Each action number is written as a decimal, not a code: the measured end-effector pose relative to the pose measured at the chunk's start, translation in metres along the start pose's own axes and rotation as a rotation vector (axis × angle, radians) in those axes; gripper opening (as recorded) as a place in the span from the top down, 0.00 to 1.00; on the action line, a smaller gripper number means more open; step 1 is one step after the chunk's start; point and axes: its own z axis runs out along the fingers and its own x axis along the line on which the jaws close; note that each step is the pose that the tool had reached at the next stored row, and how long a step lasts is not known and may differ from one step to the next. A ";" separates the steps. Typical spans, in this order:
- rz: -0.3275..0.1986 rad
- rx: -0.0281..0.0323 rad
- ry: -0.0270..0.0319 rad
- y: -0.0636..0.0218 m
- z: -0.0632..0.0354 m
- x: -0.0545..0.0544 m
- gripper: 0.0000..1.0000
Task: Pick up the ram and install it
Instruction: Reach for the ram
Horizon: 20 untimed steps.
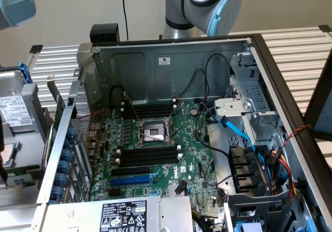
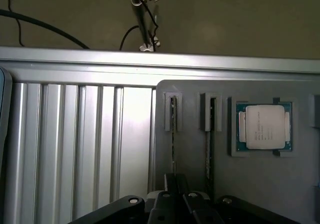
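- On the grey tray (image 2: 192,154), two memory sticks are held on edge in separate grooves, beside a processor (image 2: 261,126).
- The ram (image 2: 173,134) is seated in the groove farther from the processor; its near end is met by the gripper (image 2: 181,206) and passes under the fingers.
- The second stick (image 2: 210,139) lies just beside the gripper.
- The jaws are drawn almost together; a hold on the ram cannot be confirmed.
- The ram is not yet seated in the black memory slots (image 1: 148,155) of the motherboard (image 1: 194,154), seen in the exterior view.
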 end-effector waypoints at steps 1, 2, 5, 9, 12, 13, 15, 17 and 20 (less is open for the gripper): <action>0.000 0.0000 0.0000 0.0000 0.0000 0.000 0.88; 0.000 0.0000 0.0000 0.0000 0.0000 0.000 0.88; 0.000 -0.0002 0.0000 0.0001 0.0000 0.000 0.88; 0.000 -0.0003 0.0000 0.0001 0.0001 0.000 0.80; 0.000 -0.0003 0.0000 0.0000 0.0001 0.000 0.80; 0.000 -0.0004 0.0001 0.0000 -0.0001 0.000 0.80; 0.000 0.0000 0.0017 0.0002 -0.0047 0.000 0.80; 0.000 -0.0003 0.0037 0.0005 -0.0142 0.000 0.80; 0.000 -0.0004 0.0068 0.0010 -0.0275 0.000 0.80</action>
